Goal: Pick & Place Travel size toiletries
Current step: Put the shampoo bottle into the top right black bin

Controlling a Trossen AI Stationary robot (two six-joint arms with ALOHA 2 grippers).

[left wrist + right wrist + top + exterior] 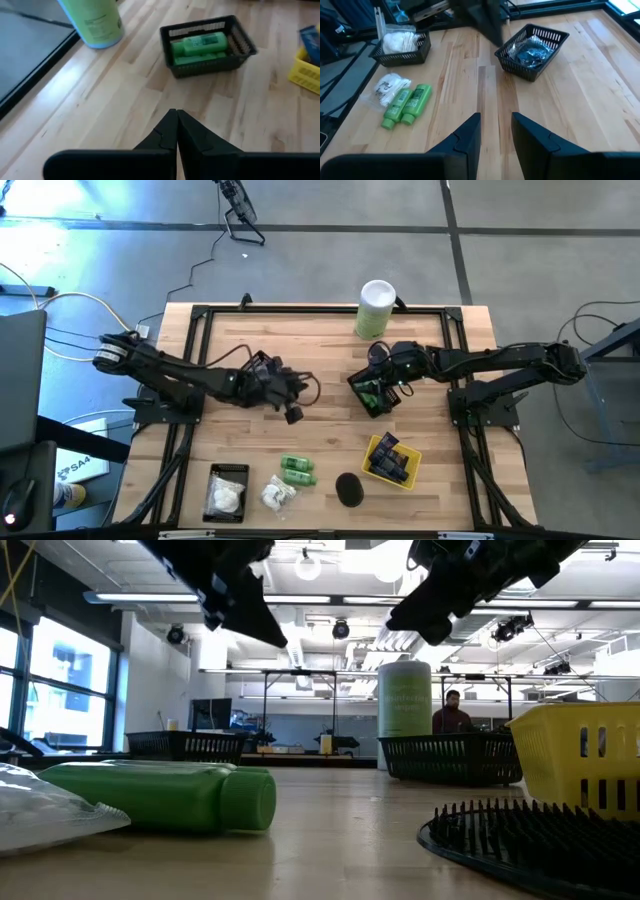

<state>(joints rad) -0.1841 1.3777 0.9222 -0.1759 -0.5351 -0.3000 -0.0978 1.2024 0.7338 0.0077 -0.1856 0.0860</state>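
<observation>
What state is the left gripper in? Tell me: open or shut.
Shut. In the left wrist view the left gripper shows its two dark fingers pressed together, nothing between them.

Two green bottles (pixel 297 470) lie flat (side by side) beside white packet (pixel 277 496).

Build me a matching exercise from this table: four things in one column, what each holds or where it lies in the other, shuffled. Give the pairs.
Things:
1. yellow plastic basket
2. black mesh basket at the table's front left
3. black mesh basket nearest the tall white-and-green canister
4. loose pair of bright green little bottles

States:
a. holds white crinkly packets
b. lies on the bare wooden table
c. holds dark navy tubes
d. holds more green bottles

Pairs: 1-c, 2-a, 3-d, 4-b
</observation>
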